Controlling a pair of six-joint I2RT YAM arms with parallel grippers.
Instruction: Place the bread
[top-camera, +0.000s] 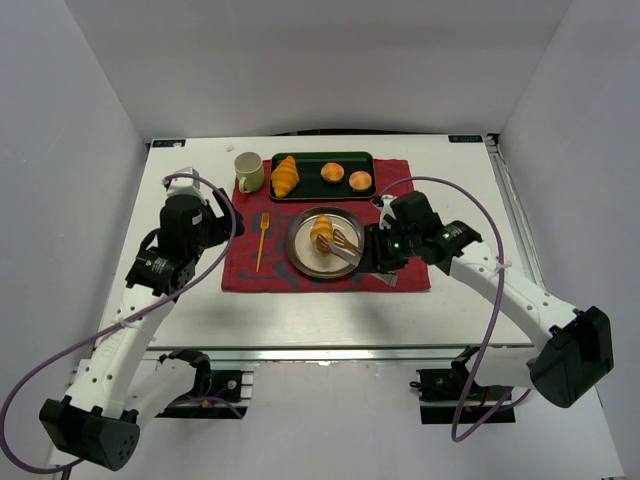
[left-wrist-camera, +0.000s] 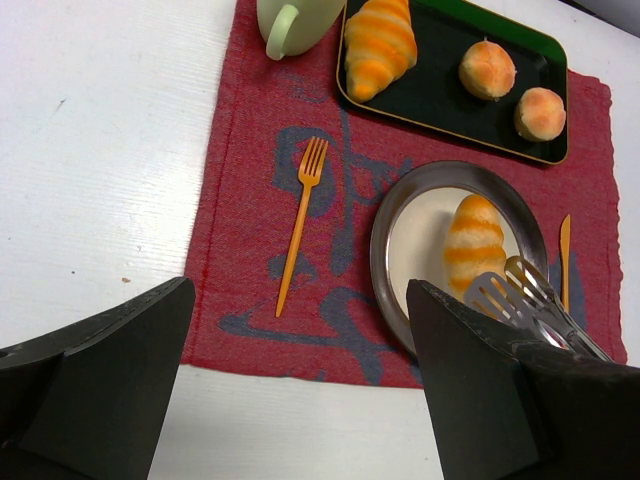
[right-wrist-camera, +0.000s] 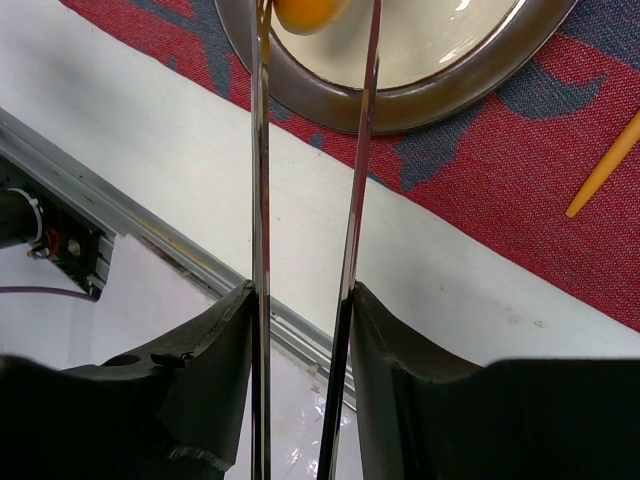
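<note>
You have a white table (top-camera: 190, 310) with a metal rail (top-camera: 330, 352) along its near edge. One large thing lies straight on it: a red cloth (top-camera: 245, 272) with a dark blue-grey pattern, spread flat. It sits about midway between the table's left and right edges and toward the far side, so you see bare white on both sides and a bare strip in front. At the far left corner lies a small white scrap (top-camera: 181, 145), too small to identify. Your left wrist view shows a few dark specks on the bare top.
</note>
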